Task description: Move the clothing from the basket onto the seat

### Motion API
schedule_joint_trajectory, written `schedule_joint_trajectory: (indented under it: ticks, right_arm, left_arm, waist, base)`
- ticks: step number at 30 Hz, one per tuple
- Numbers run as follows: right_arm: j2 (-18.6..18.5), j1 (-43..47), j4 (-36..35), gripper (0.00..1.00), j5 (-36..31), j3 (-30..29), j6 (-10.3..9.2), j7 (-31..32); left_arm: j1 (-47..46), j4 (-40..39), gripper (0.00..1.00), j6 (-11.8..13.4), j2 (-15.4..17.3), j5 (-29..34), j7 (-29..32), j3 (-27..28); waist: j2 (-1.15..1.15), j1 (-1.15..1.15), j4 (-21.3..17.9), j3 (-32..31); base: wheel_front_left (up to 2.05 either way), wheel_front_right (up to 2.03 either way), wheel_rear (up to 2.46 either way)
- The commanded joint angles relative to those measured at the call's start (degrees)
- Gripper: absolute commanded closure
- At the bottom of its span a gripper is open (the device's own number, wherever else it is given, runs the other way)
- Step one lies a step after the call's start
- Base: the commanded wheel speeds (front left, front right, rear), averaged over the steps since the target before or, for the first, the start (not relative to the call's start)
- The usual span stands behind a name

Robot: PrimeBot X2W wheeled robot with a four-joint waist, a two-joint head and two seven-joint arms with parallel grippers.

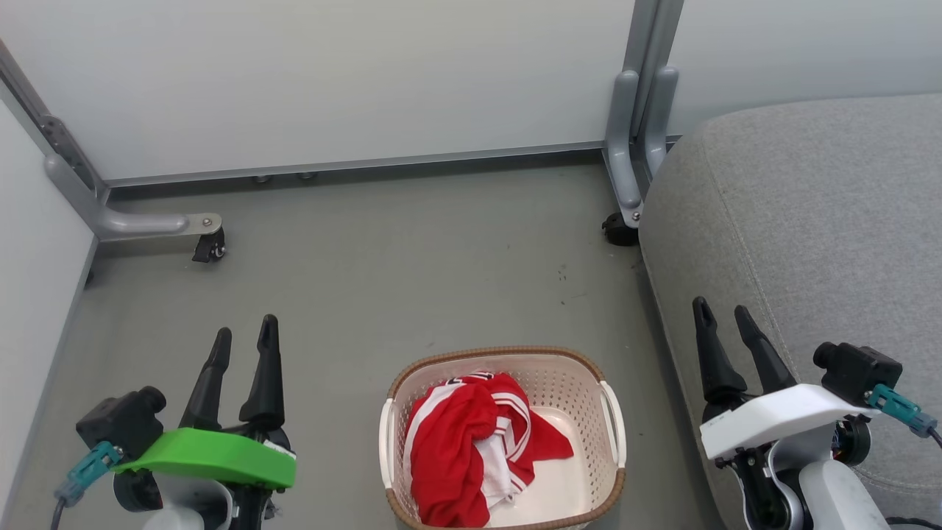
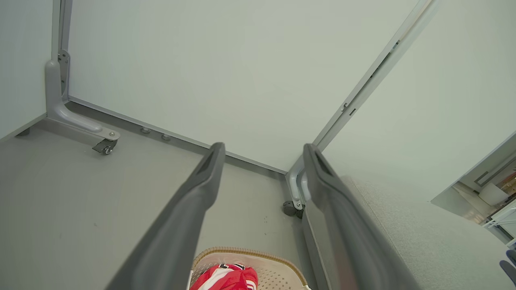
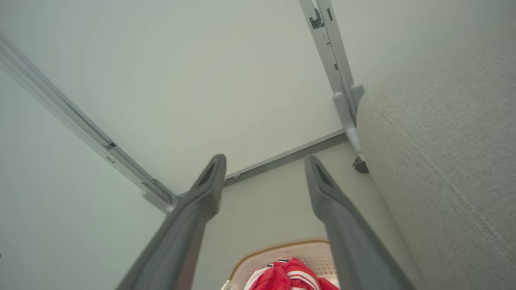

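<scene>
The red clothing (image 1: 471, 449) with white stripes lies bunched in the cream basket (image 1: 612, 427), which stands on the floor at the bottom middle of the head view. The grey seat (image 1: 809, 221) fills the right side. My left gripper (image 1: 244, 335) hangs open to the left of the basket, nothing between its fingers. My right gripper (image 1: 725, 313) stands open over the seat's near edge, right of the basket. In the left wrist view the clothing (image 2: 225, 278) and basket (image 2: 282, 268) show at the bottom, beside the seat (image 2: 411, 233). The right wrist view shows clothing (image 3: 290, 278), basket (image 3: 306, 247) and seat (image 3: 443, 141).
Pale partition panels close off the back and left. A caster foot (image 1: 210, 246) juts out at the left, and a grey post foot with a caster (image 1: 622, 228) stands against the seat's far corner. Grey floor (image 1: 412, 272) lies between the panels and the basket.
</scene>
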Motion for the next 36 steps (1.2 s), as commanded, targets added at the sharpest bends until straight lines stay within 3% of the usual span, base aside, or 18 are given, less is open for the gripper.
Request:
schedule_joint_trajectory:
  ticks: [1,21,36]
  right_arm:
    - [-0.4,-1.4,-0.4,0.0,-2.0,0.3,0.02,-0.7]
    - [0.0,-1.1,2.4,0.0,-15.3,1.4,0.03,-3.6]
    - [0.2,-1.1,3.5,0.0,-21.5,1.9,0.03,-5.6]
  left_arm:
    - [-0.1,-0.6,0.0,0.0,0.7,2.1,-0.6,-0.3]
    - [0.7,2.7,0.0,0.9,0.2,14.0,-3.6,-0.6]
    - [1.1,4.5,0.0,0.6,-0.4,20.6,-5.4,-0.2]
  waist:
    - [0.0,0.0,0.0,0.0]
    - [0.0,0.0,-0.1,-0.1]
    - [0.0,0.0,-0.3,0.0]
  base:
    - [0.0,0.0,0.0]
    - [0.0,0.0,0.0]
    - [0.0,0.0,0.0]
